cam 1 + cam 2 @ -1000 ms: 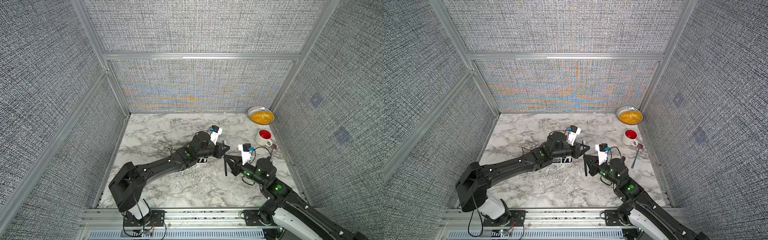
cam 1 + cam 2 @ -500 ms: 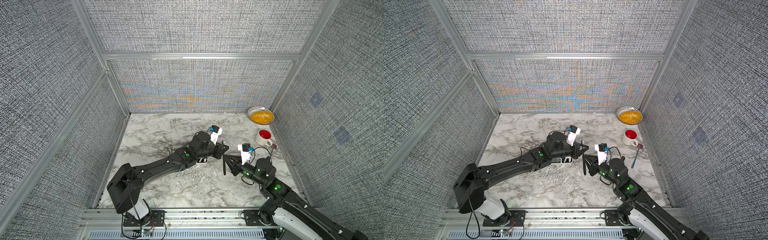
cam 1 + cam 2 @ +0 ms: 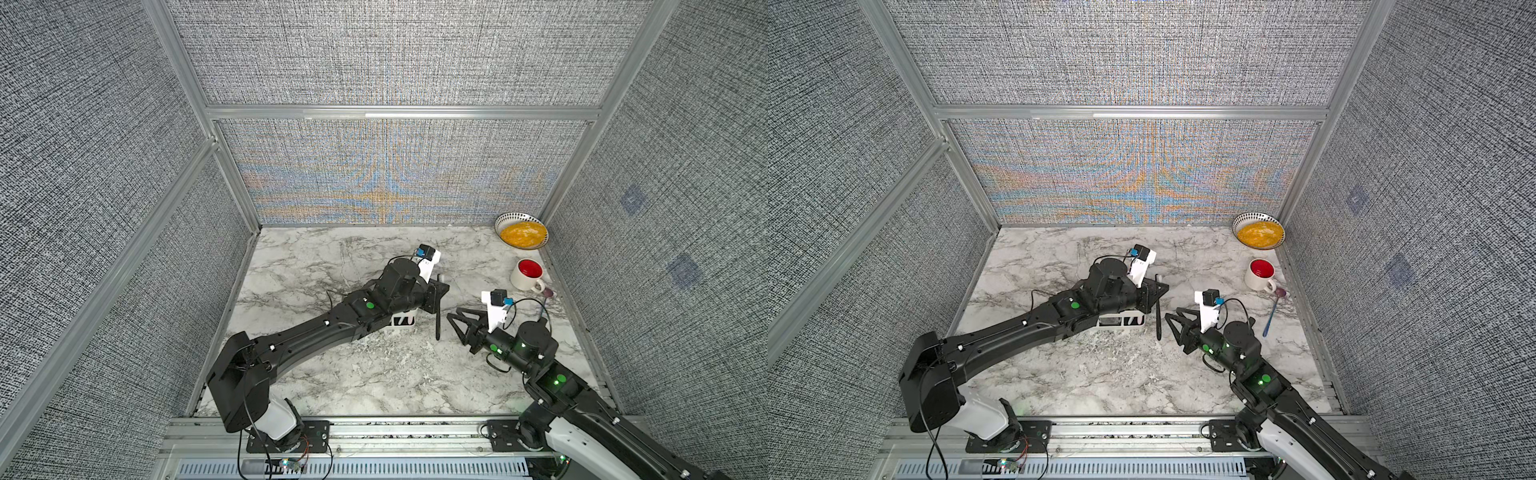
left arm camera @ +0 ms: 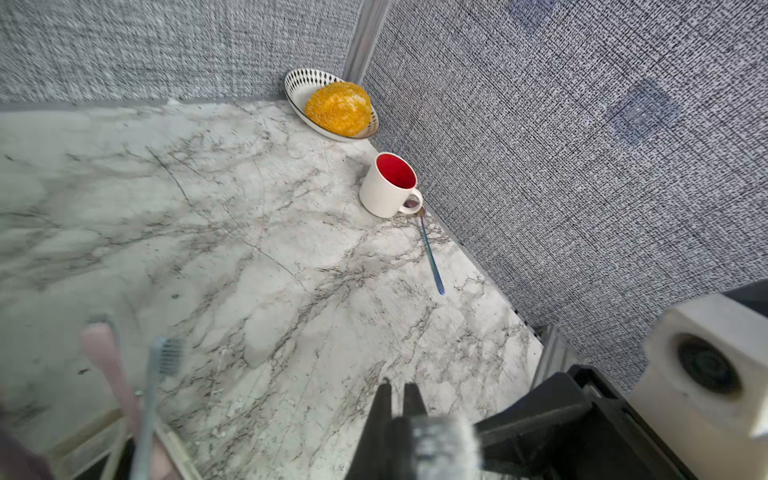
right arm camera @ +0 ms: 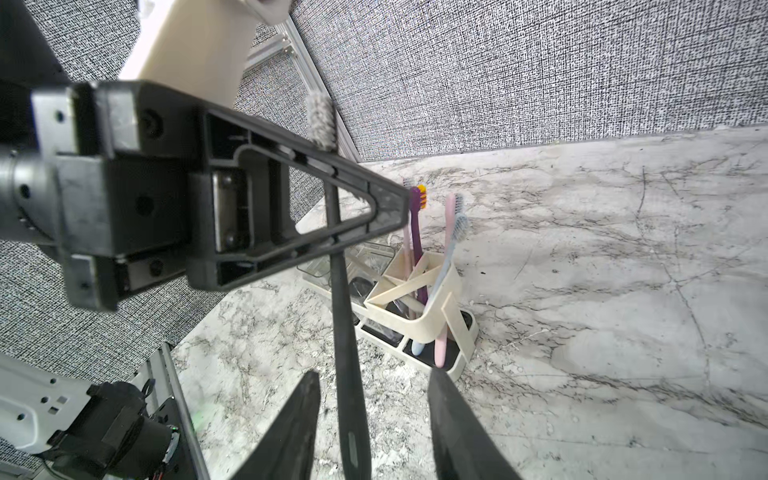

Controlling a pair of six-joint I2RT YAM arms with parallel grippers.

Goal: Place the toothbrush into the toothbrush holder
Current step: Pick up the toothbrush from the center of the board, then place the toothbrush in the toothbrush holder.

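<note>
A black toothbrush hangs upright over the marble, grey bristles on top. My left gripper is shut on the toothbrush just below the head. My right gripper is open, its fingertips clear of the handle. The white toothbrush holder stands just beyond, largely under my left arm in both top views. It holds pink, purple and blue brushes.
A white mug with a red inside stands by the right wall. A blue-handled spoon lies next to it. A patterned bowl of yellow food leans in the back right corner.
My right gripper has opened and let go of the toothbrush handle, drawing back slightly. My left gripper keeps hold of the brush and has carried it a little to the left.
</note>
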